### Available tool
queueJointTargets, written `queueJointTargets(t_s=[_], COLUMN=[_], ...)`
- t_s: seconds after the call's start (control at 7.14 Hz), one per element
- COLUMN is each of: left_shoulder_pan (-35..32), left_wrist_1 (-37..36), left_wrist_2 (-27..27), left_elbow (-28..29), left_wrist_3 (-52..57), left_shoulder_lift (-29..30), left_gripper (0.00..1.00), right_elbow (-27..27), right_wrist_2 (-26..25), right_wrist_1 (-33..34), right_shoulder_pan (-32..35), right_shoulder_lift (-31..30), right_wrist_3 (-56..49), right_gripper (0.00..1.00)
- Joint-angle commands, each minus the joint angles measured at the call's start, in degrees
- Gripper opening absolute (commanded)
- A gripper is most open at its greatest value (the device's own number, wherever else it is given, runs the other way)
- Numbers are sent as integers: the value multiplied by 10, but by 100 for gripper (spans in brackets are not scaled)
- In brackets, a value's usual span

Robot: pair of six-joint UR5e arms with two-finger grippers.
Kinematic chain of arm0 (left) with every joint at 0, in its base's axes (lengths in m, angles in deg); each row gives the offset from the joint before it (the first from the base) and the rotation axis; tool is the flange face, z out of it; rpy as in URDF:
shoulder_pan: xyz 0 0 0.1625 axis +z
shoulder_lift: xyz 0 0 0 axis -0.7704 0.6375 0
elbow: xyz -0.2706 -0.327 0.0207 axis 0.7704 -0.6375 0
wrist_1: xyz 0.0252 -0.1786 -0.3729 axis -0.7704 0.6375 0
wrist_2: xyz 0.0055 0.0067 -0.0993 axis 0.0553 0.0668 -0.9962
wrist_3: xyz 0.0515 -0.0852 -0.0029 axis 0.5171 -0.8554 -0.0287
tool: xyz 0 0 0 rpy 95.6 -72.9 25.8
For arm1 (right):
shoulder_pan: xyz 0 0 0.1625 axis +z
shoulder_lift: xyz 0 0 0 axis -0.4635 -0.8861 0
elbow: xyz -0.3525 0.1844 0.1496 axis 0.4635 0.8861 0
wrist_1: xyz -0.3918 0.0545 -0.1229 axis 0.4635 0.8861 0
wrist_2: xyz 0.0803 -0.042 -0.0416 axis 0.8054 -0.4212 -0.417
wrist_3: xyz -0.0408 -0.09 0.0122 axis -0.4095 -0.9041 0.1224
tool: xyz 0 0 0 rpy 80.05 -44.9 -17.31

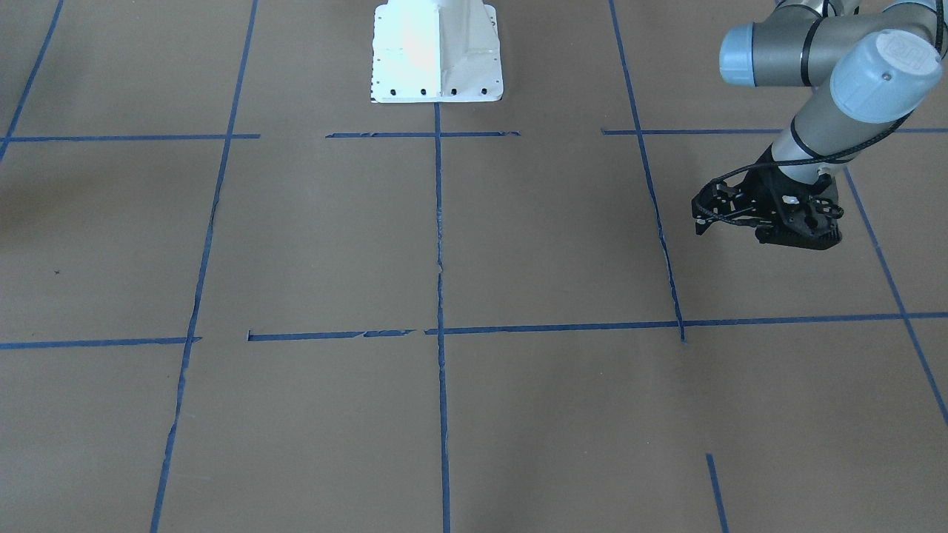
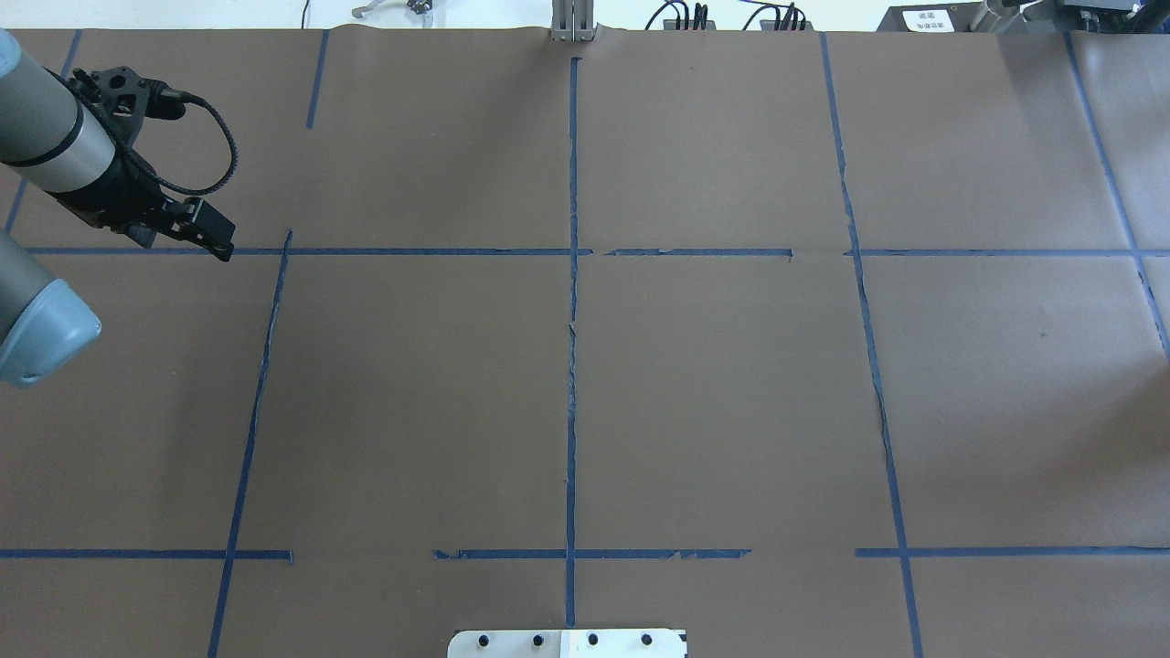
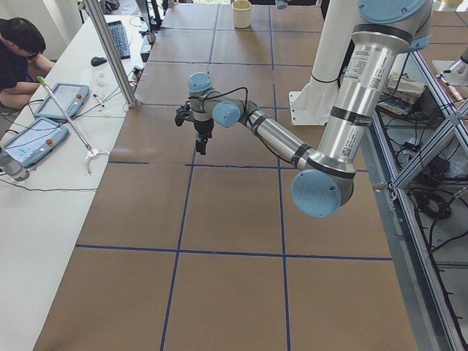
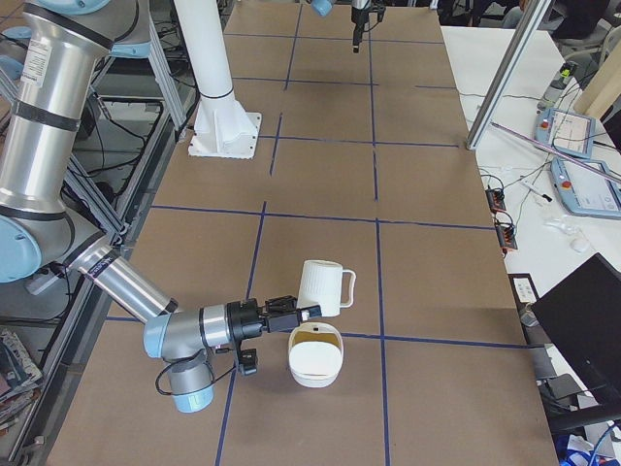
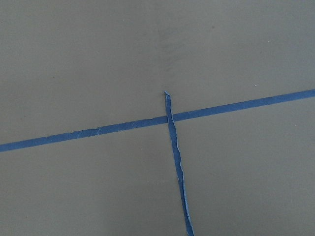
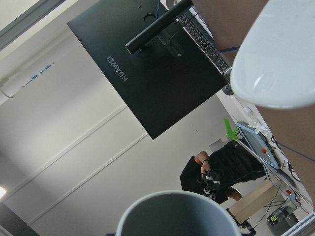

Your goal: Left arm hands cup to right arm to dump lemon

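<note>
Hand-over done, I judge; dump likely finished.
Cream-white ribbed mug (image 4: pixel 323 287) at right arm's fingers (image 4: pixel 291 313), grip unreadable, 12 o'clock of white bowl (image 4: pixel 312 374) holding yellowish patch (image 4: pixel 315 338), maybe lemon; left fingers (image 2: pixel 212 239) wide open, empty.

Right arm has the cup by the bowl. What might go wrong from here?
1. The cup hangs close beside the bowl, not clearly over it, so anything falling out might miss.
2. With so little gap, turning or lowering the cup may knock the bowl's rim.
3. The right gripper meets the cup only at its lower edge and the hold itself cannot be seen, so the cup might slip.
</note>
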Motion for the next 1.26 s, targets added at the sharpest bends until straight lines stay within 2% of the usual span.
queueJointTargets(t_s=[0.0, 0.7, 1.12], left_shoulder_pan=[0, -1, 0], left_wrist_1=[0, 0, 0], left_wrist_2=[0, 0, 0], left_elbow=[-1, -1, 0], left_wrist_3=[0, 1, 0], left_shoulder_lift=[0, -1, 0], left_gripper=[100, 100, 100], right_elbow=[-1, 0, 0], right_wrist_2=[1, 0, -3], right_wrist_1=[0, -1, -3], right_shoulder_pan=[1, 1, 6], right_shoulder_lift=[0, 1, -2], right_wrist_3=[-2, 2, 67], right_gripper=[7, 7, 7])
